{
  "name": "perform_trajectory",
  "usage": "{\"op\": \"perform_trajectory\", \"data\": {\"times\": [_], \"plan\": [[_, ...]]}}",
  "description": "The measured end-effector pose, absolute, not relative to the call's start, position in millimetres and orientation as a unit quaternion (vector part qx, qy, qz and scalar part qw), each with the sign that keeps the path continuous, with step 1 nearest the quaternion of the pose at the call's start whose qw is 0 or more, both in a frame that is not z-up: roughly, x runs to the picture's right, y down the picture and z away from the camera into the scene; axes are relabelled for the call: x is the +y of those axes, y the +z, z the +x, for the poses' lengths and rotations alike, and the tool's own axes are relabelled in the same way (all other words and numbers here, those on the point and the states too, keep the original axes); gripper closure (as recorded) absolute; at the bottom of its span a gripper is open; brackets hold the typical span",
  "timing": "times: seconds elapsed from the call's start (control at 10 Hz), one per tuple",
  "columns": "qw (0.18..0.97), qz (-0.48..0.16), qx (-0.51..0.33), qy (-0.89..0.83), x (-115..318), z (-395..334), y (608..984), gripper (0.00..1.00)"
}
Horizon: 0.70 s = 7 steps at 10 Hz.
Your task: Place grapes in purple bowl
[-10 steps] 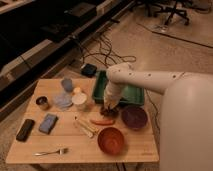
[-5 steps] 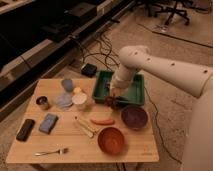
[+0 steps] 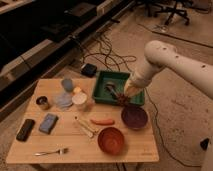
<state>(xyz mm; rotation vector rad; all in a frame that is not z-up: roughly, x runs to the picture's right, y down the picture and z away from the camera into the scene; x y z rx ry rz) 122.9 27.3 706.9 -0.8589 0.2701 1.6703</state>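
The arm (image 3: 161, 54) has swung over the last second. At first its white bulk filled the right foreground and left most of the right edge of the worktop (image 3: 30, 150) in view. Half a second ago its elbow stood above the green tray (image 3: 120, 79). Now the elbow sits farther right, clear of the tray, and the forearm slants down and left from it. The tool (image 3: 123, 95) has moved from over the tray's left-middle part to its near right corner, at the front rim. The grapes (image 3: 121, 100) now show as a dark clump at the tool's tip, just beside the far edge of the purple bowl (image 3: 145, 114).
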Motion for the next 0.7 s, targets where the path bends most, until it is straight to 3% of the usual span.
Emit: {"op": "perform_trajectory", "data": {"times": [0.4,0.7], "plan": [[0.601,-0.363,0.105,0.705,53.6,129.6,676.1,1.0],[0.591,-0.358,0.118,0.713,74.3,146.1,680.7,1.0]]}}
